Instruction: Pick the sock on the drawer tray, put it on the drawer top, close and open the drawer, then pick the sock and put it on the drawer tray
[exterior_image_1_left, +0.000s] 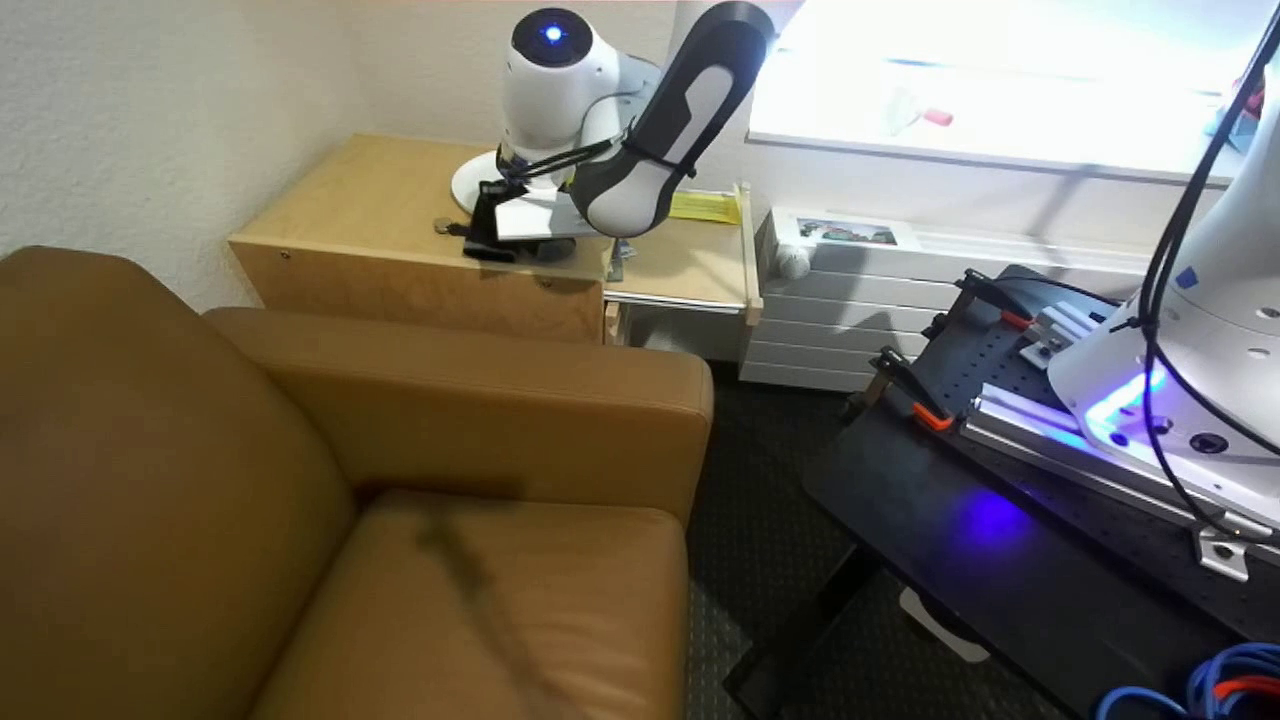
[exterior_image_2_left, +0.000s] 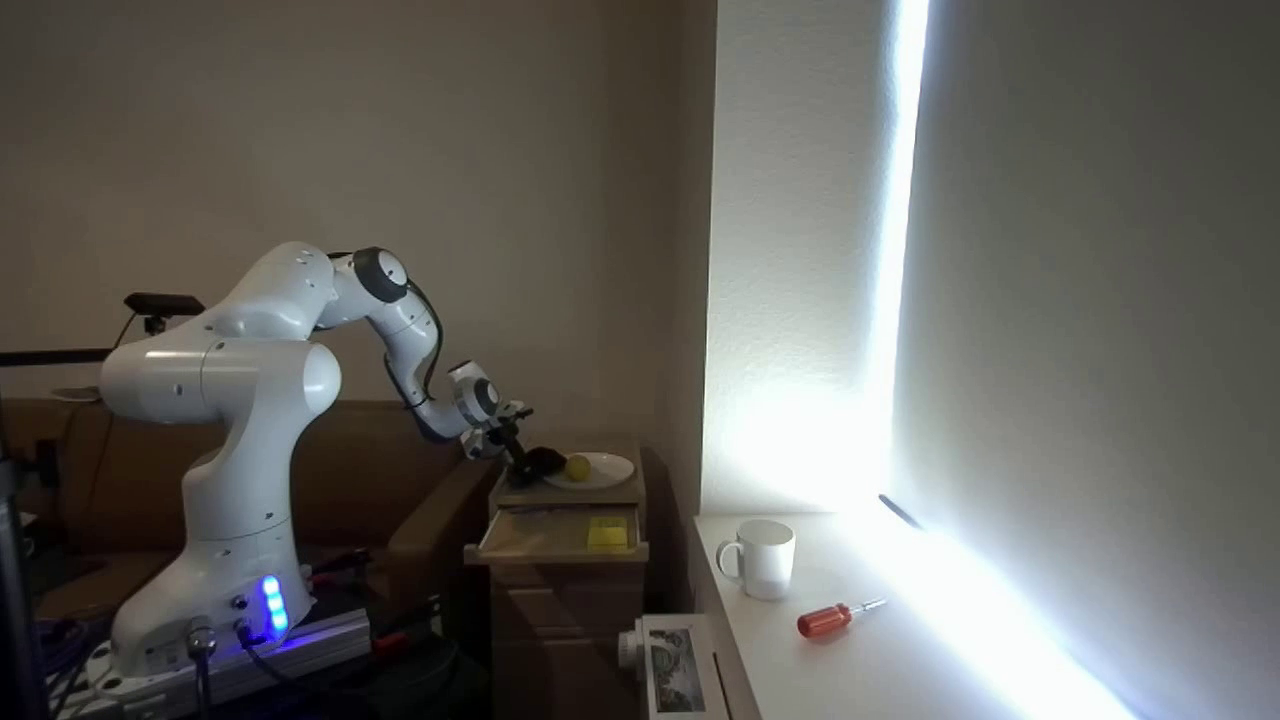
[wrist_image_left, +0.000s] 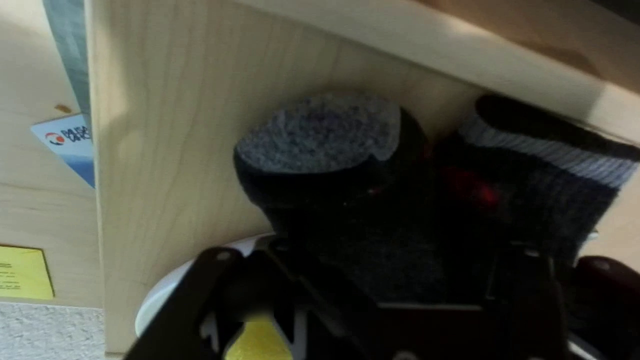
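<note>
The dark sock (wrist_image_left: 330, 135), with grey patches and a grey cuff band, lies bunched on the pale drawer top (wrist_image_left: 175, 125) in the wrist view. My gripper (wrist_image_left: 405, 250) is low over it, its dark fingers spread wide on either side of the fabric; a firm hold on it does not show. In an exterior view the sock (exterior_image_2_left: 546, 461) is a black lump beneath the gripper (exterior_image_2_left: 516, 460). The drawer (exterior_image_1_left: 752, 255) stands pulled out, and its drawer tray (exterior_image_1_left: 690, 268) holds no sock. Black fingers against black cloth hide the exact contact.
Close beside the sock is a white plate (exterior_image_2_left: 610, 470) with a yellow fruit (exterior_image_2_left: 577, 467). A yellow note (exterior_image_1_left: 705, 207) and a card (wrist_image_left: 70, 142) lie in the tray. The couch armrest (exterior_image_1_left: 470, 360) runs along the cabinet, and a radiator (exterior_image_1_left: 830, 345) stands past the drawer.
</note>
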